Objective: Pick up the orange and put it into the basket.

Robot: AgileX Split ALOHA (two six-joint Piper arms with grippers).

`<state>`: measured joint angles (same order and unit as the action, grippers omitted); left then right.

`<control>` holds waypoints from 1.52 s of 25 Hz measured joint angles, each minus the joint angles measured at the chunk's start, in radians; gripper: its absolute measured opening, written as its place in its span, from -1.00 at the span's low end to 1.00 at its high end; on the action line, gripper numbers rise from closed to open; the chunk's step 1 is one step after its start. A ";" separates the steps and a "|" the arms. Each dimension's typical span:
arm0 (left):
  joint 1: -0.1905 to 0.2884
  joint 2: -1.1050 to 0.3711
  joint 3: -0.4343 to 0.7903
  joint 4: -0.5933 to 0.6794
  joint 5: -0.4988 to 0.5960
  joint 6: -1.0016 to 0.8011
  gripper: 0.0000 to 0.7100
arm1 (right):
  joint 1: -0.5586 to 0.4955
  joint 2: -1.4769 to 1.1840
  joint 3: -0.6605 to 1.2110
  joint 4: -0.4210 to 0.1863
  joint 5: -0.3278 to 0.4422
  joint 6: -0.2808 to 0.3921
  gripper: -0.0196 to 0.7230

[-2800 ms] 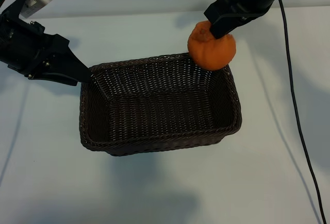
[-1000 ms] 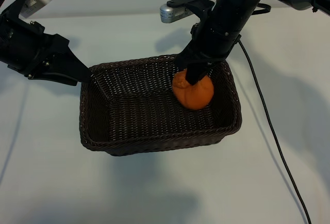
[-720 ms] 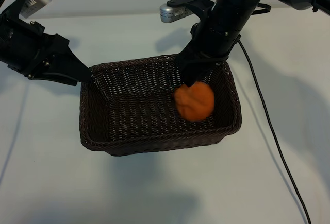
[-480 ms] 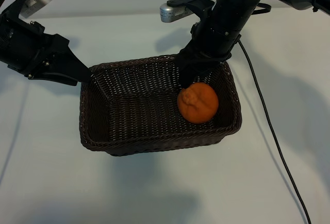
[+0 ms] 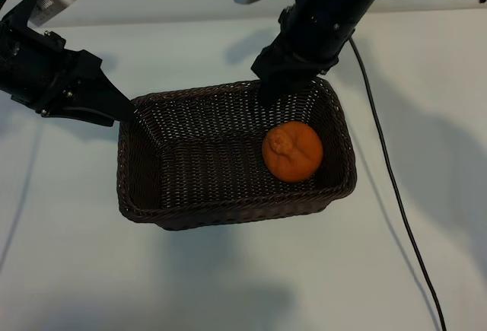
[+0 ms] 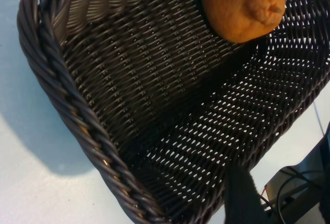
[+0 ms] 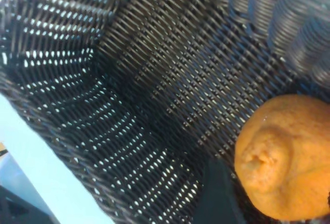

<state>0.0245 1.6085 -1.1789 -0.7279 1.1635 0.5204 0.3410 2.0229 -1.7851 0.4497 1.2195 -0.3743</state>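
The orange (image 5: 293,152) lies loose on the floor of the dark wicker basket (image 5: 228,213), at its right end, nub facing up. My right gripper (image 5: 274,91) hangs open above the basket's far rim, clear of the fruit. The right wrist view looks down on the orange (image 7: 289,157) inside the basket (image 7: 62,147), past the right gripper (image 7: 273,203). My left gripper (image 5: 122,110) rests at the basket's far-left corner, open and empty. From the left wrist, the orange (image 6: 240,5) shows at the far end of the basket (image 6: 56,74); the left gripper (image 6: 283,203) stands outside the wall.
The basket stands mid-table on a white top. A black cable (image 5: 388,194) trails from the right arm across the table's right side to the near edge. Bare table surrounds the basket in front and to the left.
The right gripper opened and let go of the orange, which dropped and settled on the basket floor. The right arm then rose and drew back. The left arm stayed still.
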 joint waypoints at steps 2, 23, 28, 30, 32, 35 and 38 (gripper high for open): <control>0.000 0.000 0.000 0.000 0.000 0.002 0.16 | 0.000 -0.026 0.000 -0.025 0.000 0.001 0.36; 0.000 0.000 0.000 0.000 0.000 0.002 0.16 | -0.194 -0.213 0.008 -0.066 0.002 0.004 0.36; 0.000 0.000 0.000 0.000 0.000 0.002 0.16 | -0.200 -0.218 0.111 -0.066 -0.001 -0.042 0.23; 0.000 0.000 0.000 0.000 0.000 0.002 0.16 | -0.200 -0.218 0.153 -0.066 0.000 -0.051 0.17; 0.000 0.000 0.000 0.000 0.000 0.002 0.16 | -0.200 -0.218 0.189 -0.066 0.000 -0.054 0.12; 0.000 0.000 0.000 0.000 0.000 0.002 0.16 | -0.204 -0.218 0.218 -0.066 0.001 -0.056 0.09; 0.000 0.000 0.000 0.000 0.000 0.002 0.16 | -0.228 -0.227 0.222 -0.063 0.001 -0.058 0.09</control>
<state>0.0245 1.6085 -1.1789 -0.7279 1.1635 0.5228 0.1133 1.7955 -1.5630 0.3872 1.2208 -0.4319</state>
